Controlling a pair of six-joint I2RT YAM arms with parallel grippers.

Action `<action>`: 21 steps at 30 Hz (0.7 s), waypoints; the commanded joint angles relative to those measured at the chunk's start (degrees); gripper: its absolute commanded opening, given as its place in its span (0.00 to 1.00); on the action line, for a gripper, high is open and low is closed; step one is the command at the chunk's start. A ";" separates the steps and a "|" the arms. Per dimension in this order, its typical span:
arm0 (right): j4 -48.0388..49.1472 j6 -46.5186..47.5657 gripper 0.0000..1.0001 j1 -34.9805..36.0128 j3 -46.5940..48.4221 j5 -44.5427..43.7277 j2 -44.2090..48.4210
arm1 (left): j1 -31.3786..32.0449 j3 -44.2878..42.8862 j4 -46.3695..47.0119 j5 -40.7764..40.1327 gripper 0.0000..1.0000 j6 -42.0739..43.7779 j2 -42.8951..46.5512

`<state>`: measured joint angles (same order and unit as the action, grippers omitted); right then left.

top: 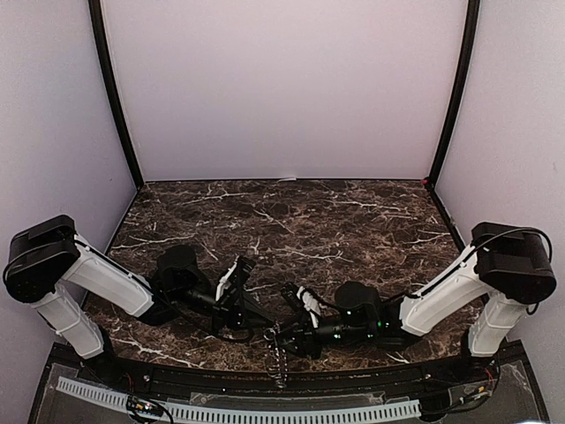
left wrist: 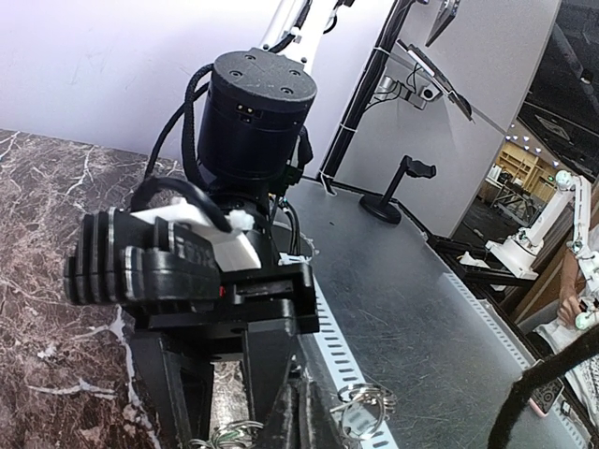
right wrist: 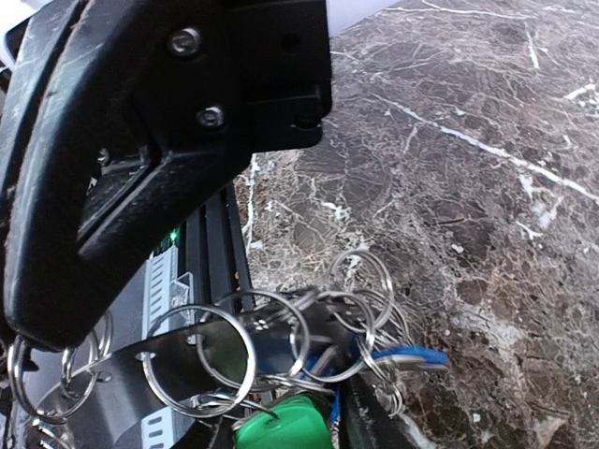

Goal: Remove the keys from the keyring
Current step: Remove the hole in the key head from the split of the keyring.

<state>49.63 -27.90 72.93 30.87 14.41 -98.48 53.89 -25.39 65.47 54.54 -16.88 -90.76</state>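
Note:
Both grippers meet at a bundle of split rings and keys [top: 274, 336] at the table's near edge. In the right wrist view the green key [right wrist: 281, 426] sits low between the jaws of my right gripper [right wrist: 299, 440], which looks shut on it. A blue key [right wrist: 404, 357] sticks out to the right. A flat dark-grey band [right wrist: 122, 369], apparently the keyring seen edge-on, carries several split rings; its teeth do not show. My left gripper [left wrist: 298, 423] has its fingers together on the bundle, with wire rings [left wrist: 365, 407] beside them. In the top view it is just left of the bundle [top: 265, 325].
Dark marble tabletop [top: 291, 221] with white walls around it. A string of rings [top: 281, 364] hangs over the near edge above a perforated white rail [top: 265, 412]. The right arm's wrist [left wrist: 253, 103] stands left of centre in the left wrist view. The left gripper's black body [right wrist: 140, 140] looms over the bundle.

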 commanded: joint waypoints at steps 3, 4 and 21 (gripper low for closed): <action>0.01 1.01 0.25 1.30 -1.13 -6.30 2.88 | -0.08 0.54 2.07 -0.46 0.00 0.10 2.54; -0.30 1.01 0.23 1.39 -1.66 -7.01 3.46 | -0.10 0.66 2.20 -0.63 0.00 0.10 2.63; -10.02 4.65 0.00 3.42 -3.04 -21.58 13.06 | -1.23 1.74 1.90 -4.55 0.00 -0.50 3.61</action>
<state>43.33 -25.65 75.24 27.66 1.06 -88.95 53.17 -24.32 65.58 51.79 -17.15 -89.86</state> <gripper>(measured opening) 0.021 0.008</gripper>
